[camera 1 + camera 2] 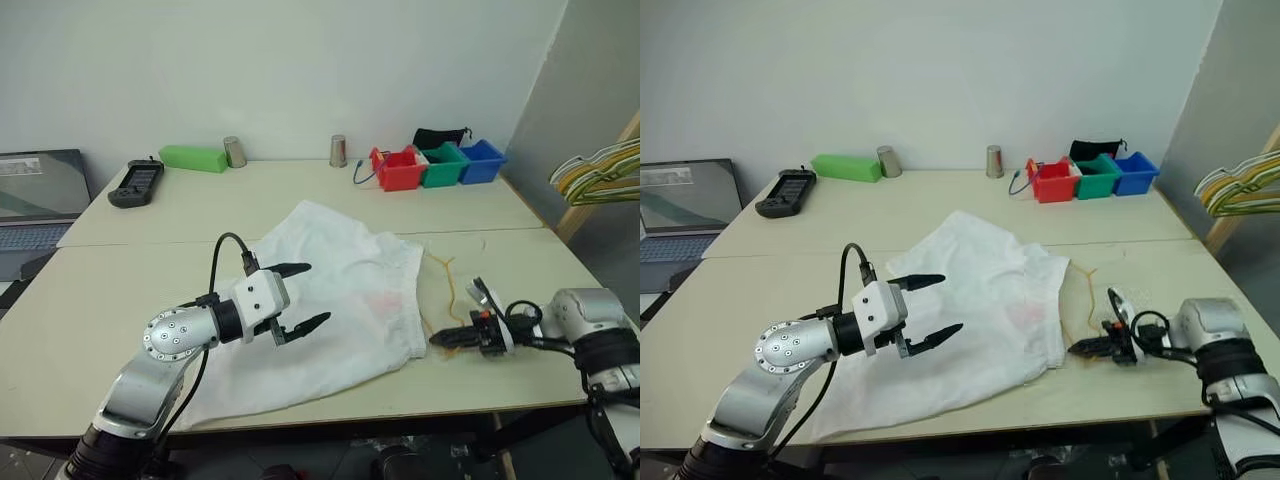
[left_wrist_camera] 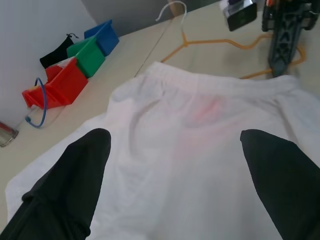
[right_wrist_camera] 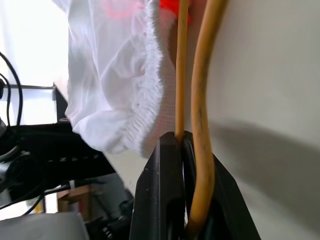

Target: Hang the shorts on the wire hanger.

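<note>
The white shorts (image 1: pixel 350 290) lie spread flat on the table (image 1: pixel 150 290), with a faint pink print near the waistband. Above their left part hovers my left gripper (image 1: pixel 318 293), open with nothing between its fingers (image 2: pixel 75 185); it does not touch the fabric. The thin yellowish wire hanger (image 1: pixel 447 285) lies on the table just right of the waistband, its hook toward the far side. My right gripper (image 1: pixel 437 341) is low at the hanger's near end and shut on the wire hanger (image 3: pixel 200 75), right beside the elastic hem of the shorts (image 3: pixel 145 90).
Red (image 1: pixel 400 170), green (image 1: pixel 443 164) and blue (image 1: pixel 482 160) bins stand at the back right, with two metal cups (image 1: pixel 338 150), a green box (image 1: pixel 193 157) and a black handset (image 1: pixel 136 183) along the back. A laptop (image 1: pixel 35 200) sits far left. Thin hangers (image 1: pixel 600 172) are bunched at the right edge.
</note>
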Robot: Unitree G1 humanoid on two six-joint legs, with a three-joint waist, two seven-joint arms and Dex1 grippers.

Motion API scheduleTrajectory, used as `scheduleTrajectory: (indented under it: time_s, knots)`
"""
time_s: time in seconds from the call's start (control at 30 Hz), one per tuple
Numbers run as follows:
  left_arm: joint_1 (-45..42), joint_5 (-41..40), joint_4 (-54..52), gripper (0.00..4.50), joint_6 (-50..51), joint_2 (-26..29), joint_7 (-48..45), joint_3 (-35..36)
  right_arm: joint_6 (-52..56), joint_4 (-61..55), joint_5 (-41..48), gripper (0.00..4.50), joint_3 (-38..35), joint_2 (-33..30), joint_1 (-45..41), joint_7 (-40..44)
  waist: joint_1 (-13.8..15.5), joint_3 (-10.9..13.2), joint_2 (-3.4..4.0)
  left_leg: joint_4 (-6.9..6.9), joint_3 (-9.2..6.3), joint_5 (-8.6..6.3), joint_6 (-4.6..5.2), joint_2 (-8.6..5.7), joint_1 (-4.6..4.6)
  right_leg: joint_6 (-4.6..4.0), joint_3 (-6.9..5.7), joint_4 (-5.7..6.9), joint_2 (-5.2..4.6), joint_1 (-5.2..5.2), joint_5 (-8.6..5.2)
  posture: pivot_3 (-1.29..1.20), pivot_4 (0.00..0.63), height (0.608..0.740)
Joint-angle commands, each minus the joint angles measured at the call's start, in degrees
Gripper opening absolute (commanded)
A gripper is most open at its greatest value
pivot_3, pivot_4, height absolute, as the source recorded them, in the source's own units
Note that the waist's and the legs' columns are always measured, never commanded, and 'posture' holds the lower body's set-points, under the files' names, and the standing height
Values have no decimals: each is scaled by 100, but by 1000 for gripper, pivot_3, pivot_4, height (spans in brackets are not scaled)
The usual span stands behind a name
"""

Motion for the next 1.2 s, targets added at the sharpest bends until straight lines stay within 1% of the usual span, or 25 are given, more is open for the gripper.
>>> scheduleTrajectory:
  time_s: [0.03,0.13,0.23,0.3,0.37,0.43,0.47,0.53,0.63,0.67,0.77,0.93,1.03,1.2]
  knots:
    - [-388,-245,29,4440,196,302,-427,104,-588,-521,-225,0,-130,-162,-504,-63,-10,0,1,-2,-1,0,0,1,-1,-1,0,-1,1,-1,-1,-43,0,740]
    - [-880,-645,167,4440,801,689,-1026,96,-1237,-1191,-562,0,-72,-107,-834,-327,-33,-1,6,-3,-1,0,0,1,-26,-1,-1,4,2,-29,-1,-57,0,740]
    - [-1391,-940,392,4440,1219,910,-1374,162,-1864,-1640,-975,0,98,3,-940,-585,-50,-3,9,-2,-2,0,0,2,-48,-1,-2,6,3,-51,-1,-60,0,740]
    - [-2132,-1164,901,4440,1509,1008,-1582,343,-2414,-1890,-1434,0,240,274,-1053,-1097,-57,-4,6,-1,-4,0,0,3,-58,-1,-6,4,3,-60,-1,-62,0,740]
    - [-2803,-1255,1468,4440,1619,1127,-1788,468,-2970,-2088,-1889,0,477,408,-1022,-1390,-72,-4,4,6,-12,1,0,5,-82,0,-11,11,8,-79,1,-63,0,740]
    - [-3643,-1166,2320,4440,1520,1273,-1995,530,-3920,-2098,-2698,0,922,404,-873,-1781,-80,-3,4,6,-16,2,-1,5,-89,1,-13,12,10,-84,1,-56,0,740]
    - [-4040,-1034,2773,4440,1333,1319,-2076,511,-4367,-2057,-3041,0,1086,407,-797,-1963,-79,-3,4,4,-18,2,-1,5,-91,1,-16,9,10,-84,1,-52,0,740]
    - [-4520,-781,3420,4440,913,1328,-2219,395,-4939,-1909,-3437,0,1187,480,-721,-2268,-79,-4,5,3,-19,2,-1,4,-97,1,-16,3,9,-86,1,-46,0,740]
    - [-4812,-347,4080,4440,119,1179,-2356,132,-5482,-1729,-3864,0,1223,597,-708,-2604,-75,-4,7,1,-16,1,0,3,-95,-11,-12,-1,8,-86,6,-44,0,740]
    - [-4885,-177,4293,4440,-152,1103,-2375,30,-5606,-1719,-3986,0,1253,613,-704,-2630,-71,-3,8,0,-16,1,-1,3,-96,-28,-12,0,8,-87,14,-46,0,740]
    - [-4966,273,4768,4440,-920,898,-2387,-234,-5793,-1844,-4195,0,1241,667,-688,-2651,-49,-3,7,0,-19,2,0,4,-96,-35,-16,9,9,-91,13,-53,0,740]
    - [-5318,847,5854,4440,-1968,280,-1799,-411,-6275,-2063,-4751,0,1368,610,-647,-2688,-32,-4,5,5,-19,2,0,4,-99,-36,-14,14,9,-92,13,-75,0,740]
    - [-5514,871,6152,4440,-2219,15,-1800,-350,-6243,-2144,-4981,0,1361,631,-562,-2674,-38,-4,5,6,-19,2,0,3,-99,-36,-14,14,9,-92,14,-92,0,740]
    - [-5589,1057,6424,4440,-2550,-35,-2090,-466,-6394,-2153,-5323,0,1337,590,-486,-2756,-154,-5,5,4,-19,2,0,3,-99,-36,-13,13,9,-92,14,-111,0,740]
